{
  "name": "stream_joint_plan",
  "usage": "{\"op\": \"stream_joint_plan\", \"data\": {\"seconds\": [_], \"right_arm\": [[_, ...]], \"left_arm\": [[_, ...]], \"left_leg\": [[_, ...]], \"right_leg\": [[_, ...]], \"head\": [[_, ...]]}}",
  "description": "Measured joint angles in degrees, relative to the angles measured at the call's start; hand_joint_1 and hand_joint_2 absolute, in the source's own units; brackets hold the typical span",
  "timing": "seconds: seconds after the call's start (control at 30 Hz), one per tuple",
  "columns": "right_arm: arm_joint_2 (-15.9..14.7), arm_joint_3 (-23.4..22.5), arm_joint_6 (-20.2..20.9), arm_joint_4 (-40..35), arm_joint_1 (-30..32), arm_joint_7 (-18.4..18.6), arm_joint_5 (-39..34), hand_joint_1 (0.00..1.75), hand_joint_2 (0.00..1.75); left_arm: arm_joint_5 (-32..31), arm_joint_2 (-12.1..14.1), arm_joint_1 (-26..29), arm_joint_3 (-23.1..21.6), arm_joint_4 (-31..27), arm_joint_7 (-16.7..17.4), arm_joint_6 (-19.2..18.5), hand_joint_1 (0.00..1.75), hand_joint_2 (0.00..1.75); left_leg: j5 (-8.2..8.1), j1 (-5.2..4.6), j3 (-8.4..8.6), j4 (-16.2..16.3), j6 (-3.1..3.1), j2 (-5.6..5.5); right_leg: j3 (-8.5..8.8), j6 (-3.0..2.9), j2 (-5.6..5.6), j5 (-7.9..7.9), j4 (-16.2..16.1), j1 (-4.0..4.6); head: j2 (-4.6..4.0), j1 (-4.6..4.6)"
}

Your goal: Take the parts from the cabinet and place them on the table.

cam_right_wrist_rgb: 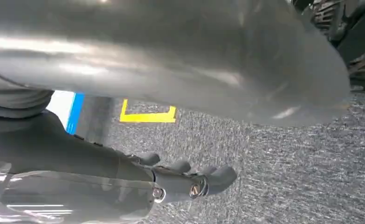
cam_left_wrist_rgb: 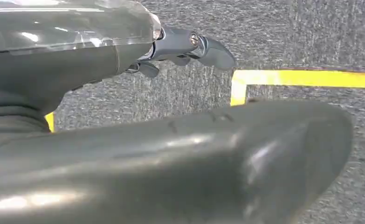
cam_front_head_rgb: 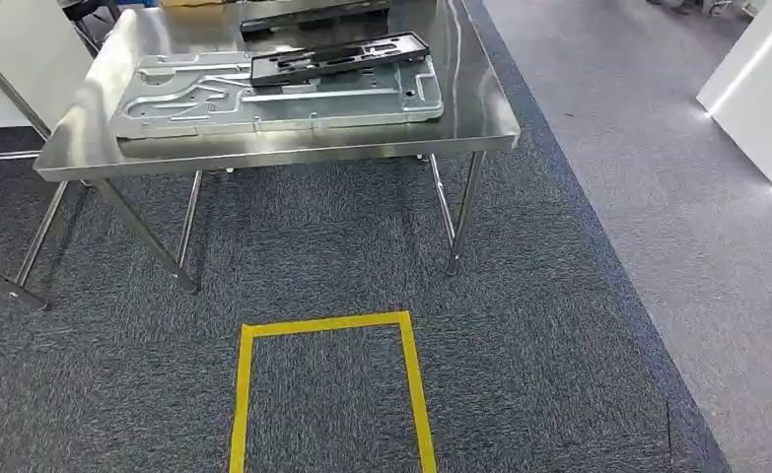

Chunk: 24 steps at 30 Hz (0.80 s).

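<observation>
On the steel table (cam_front_head_rgb: 293, 148) a large grey pressed-metal panel (cam_front_head_rgb: 273, 99) lies flat near the front edge, its long axis running along that edge from the left side toward the right front corner, ribbed face up. A black plastic tray-like part (cam_front_head_rgb: 337, 57) rests on the panel's rear right portion, its long axis also running left to right but slightly skewed, the right end farther back. Behind these, at the back edge of the worktop, another dark flat part (cam_front_head_rgb: 313, 15) lies partly cut off by the frame. The head view also shows the table's legs on blue-grey carpet (cam_front_head_rgb: 313, 246) and a yellow tape rectangle (cam_front_head_rgb: 327, 379) on the floor in front of the table; lighter grey flooring runs along the right. The left wrist view shows the left hand (cam_left_wrist_rgb: 185, 49) hanging over the carpet with a corner of yellow tape beneath it, fingers loosely extended and apart, holding nothing. The right wrist view shows the right hand (cam_right_wrist_rgb: 189, 179) likewise over the carpet, its fingers stretched out with nothing in them, with another yellow tape corner (cam_right_wrist_rgb: 148, 114) and a blue stripe (cam_right_wrist_rgb: 74, 112) beyond.
</observation>
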Motion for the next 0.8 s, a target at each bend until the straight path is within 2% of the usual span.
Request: {"op": "stream_joint_plan", "data": {"seconds": [0.07,0.1,0.13,0.2,0.23,0.27,0.3,0.33,0.37,0.4,0.43,0.47,0.53,0.57,0.6,0.63,0.67,0.7,0.73,0.77,0.8], "right_arm": [[0.0,0.0,0.0,0.0,0.0,0.0,0.0,0.0,0.0],[0.0,0.0,0.0,0.0,0.1,0.0,0.0,0.0,0.0],[-0.1,0.0,0.0,0.0,0.1,0.0,0.0,0.0,0.0],[-0.1,0.0,0.0,0.1,0.1,0.0,0.0,0.0,0.0],[-0.1,0.0,0.0,0.1,0.1,0.0,0.0,0.0,0.0],[-0.1,0.0,0.0,0.1,0.1,0.0,0.0,0.0,0.0],[-0.1,0.0,0.0,0.2,0.1,0.0,0.0,0.0,0.0],[-0.1,0.0,0.0,0.2,0.1,0.0,0.0,0.0,0.0],[-0.1,0.0,0.0,0.2,0.1,0.0,0.0,0.0,0.0],[-0.1,0.0,0.0,0.2,0.0,0.0,0.0,0.0,0.0],[-0.1,0.0,0.0,0.1,-0.1,0.1,0.0,0.0,0.0],[-0.1,0.0,0.0,0.1,-0.2,0.1,0.0,0.0,0.0],[-0.1,0.0,0.2,0.2,-0.2,0.0,-0.1,0.0,0.0],[-0.1,0.0,0.2,0.2,-0.2,0.0,-0.1,0.0,0.0],[-0.1,-0.1,0.3,0.2,0.0,0.0,-0.1,0.0,0.0],[0.0,-0.1,0.4,0.3,-0.2,0.0,-0.1,0.0,0.0],[0.0,-0.1,0.5,0.3,-0.2,0.0,-0.1,0.0,0.0],[0.0,-0.2,0.6,0.3,-0.1,0.0,-0.2,0.0,1.75],[0.0,-0.2,0.7,0.3,0.0,0.0,-0.2,0.0,1.75],[0.0,-0.3,0.9,0.3,0.1,0.0,-0.2,0.0,1.75],[0.0,-0.3,0.9,0.3,0.1,0.0,-0.2,0.0,1.75]], "left_arm": [[0.0,0.0,0.2,-0.1,0.0,0.0,0.0,0.0,0.0],[0.0,0.0,0.3,-0.2,0.0,0.0,0.0,0.0,0.0],[0.0,-0.1,0.2,-0.3,0.0,0.1,0.0,0.0,0.0],[0.0,-0.1,0.2,-0.3,0.0,0.1,0.0,0.0,0.0],[0.0,-0.1,0.2,-0.4,0.0,0.1,0.0,0.0,0.0],[0.0,-0.1,0.2,-0.4,0.0,0.1,0.0,0.0,0.0],[0.0,-0.1,0.2,-0.4,0.0,0.1,0.0,0.0,0.0],[0.0,-0.1,0.2,-0.4,0.0,0.1,0.0,0.0,0.0],[0.0,-0.1,0.2,-0.4,0.0,0.1,0.0,0.0,0.0],[0.0,-0.1,0.2,-0.4,0.0,0.1,0.1,0.0,0.0],[0.2,-0.1,0.1,-0.4,0.0,0.5,0.2,0.0,0.0],[0.2,-0.2,0.2,-0.4,0.0,1.0,0.3,0.0,0.0],[0.3,-0.1,0.1,-0.4,0.0,1.4,0.5,0.0,0.0],[0.3,-0.1,0.2,-0.4,0.0,1.6,0.5,0.0,0.0],[0.3,-0.1,0.2,-0.4,0.0,1.8,0.6,0.0,0.0],[0.3,-0.2,0.3,-0.4,0.0,2.0,0.6,0.0,0.0],[0.3,-0.2,0.3,-0.4,0.0,2.2,0.7,0.0,0.0],[0.3,-0.2,0.3,-0.4,0.0,2.3,0.7,0.0,0.0],[0.3,-0.2,0.3,-0.4,0.0,2.5,0.8,0.0,0.0],[0.3,-0.2,0.3,-0.4,0.0,2.7,1.0,0.0,0.0],[0.3,-0.2,0.4,-0.4,0.0,2.9,1.0,0.0,0.0]], "left_leg": [[0.9,-0.15,-0.66,-0.1,0.78,0.1],[1.82,0.46,-1.14,-0.5,1.25,0.48],[2.44,0.31,-1.9,-0.5,1.88,0.62],[3.78,0.18,-3.77,-0.3,2.29,0.62],[4.45,0.05,-4.74,-0.1,2.3,0.65],[5.1,-0.04,-5.78,0.2,2.23,0.68],[5.58,-0.1,-6.89,0.6,2.16,0.71],[6.04,-0.11,-7.96,1.1,2.06,0.73],[6.47,-0.12,-9.09,1.7,1.96,0.74],[6.59,-0.13,-9.96,2.0,1.85,0.69],[6.97,-0.14,-10.59,2.7,1.55,0.67],[7.09,-0.41,-11.11,3.2,1.31,0.65],[8.04,-0.15,-11.01,3.1,0.55,0.73],[8.52,-0.09,-11.01,2.9,0.17,0.73],[8.9,-0.33,-11.18,2.9,-0.17,0.66],[6.94,-0.04,-11.87,4.0,-0.56,0.34],[3.48,0.12,-12.94,7.0,-0.91,0.27],[0.34,0.42,-14.2,11.1,-1.3,0.28],[-2.14,0.6,-15.41,15.6,-1.64,0.28],[-3.06,0.75,-16.08,19.1,-1.95,0.29],[-2.37,0.91,-15.82,20.3,-2.12,0.29]], "right_leg": [[-0.25,0.75,0.06,1.07,-0.3,-0.1],[-0.58,1.08,0.19,0.46,0.2,-0.2],[-1.31,1.11,0.5,-2.39,1.8,-0.13],[-3.81,1.33,0.64,-9.8,10.0,-0.23],[-4.91,1.5,0.65,-12.15,14.5,-0.24],[-5.28,1.61,0.65,-12.56,17.7,-0.24],[-4.54,1.64,0.64,-11.21,18.3,-0.25],[-2.79,1.59,0.64,-8.91,16.9,-0.25],[0.14,1.42,0.64,-6.62,13.3,-0.23],[3.49,1.16,0.63,-5.65,8.8,-0.2],[8.24,0.59,0.61,-7.18,2.5,-0.05],[11.0,0.35,0.59,-9.05,-2.5,0.26],[10.25,-0.17,0.6,-8.78,-1.9,0.44],[10.05,-0.67,0.58,-8.39,-2.0,0.42],[9.77,-1.04,0.41,-7.48,-2.5,-0.01],[9.21,-1.38,0.23,-6.88,-2.5,-0.12],[8.55,-1.72,0.2,-6.41,-2.5,-0.18],[7.97,-1.78,0.19,-5.94,-2.5,-0.14],[7.38,-1.77,0.14,-5.53,-2.4,-0.11],[6.78,-1.66,0.15,-5.15,-2.3,-0.12],[6.23,-1.57,0.15,-4.86,-2.2,-0.14]], "head": [[0.0,0.0],[0.0,0.0],[0.0,0.0],[0.0,0.02],[0.0,0.0],[0.0,0.0],[0.0,0.0],[0.0,0.0],[0.0,0.0],[0.0,0.0],[0.0,0.0],[0.0,0.0],[0.0,-0.04],[0.0,0.0],[0.0,-0.02],[0.0,-0.04],[0.0,-0.02],[0.0,-0.04],[0.0,-0.04],[0.0,-0.02],[0.0,-0.04]]}}
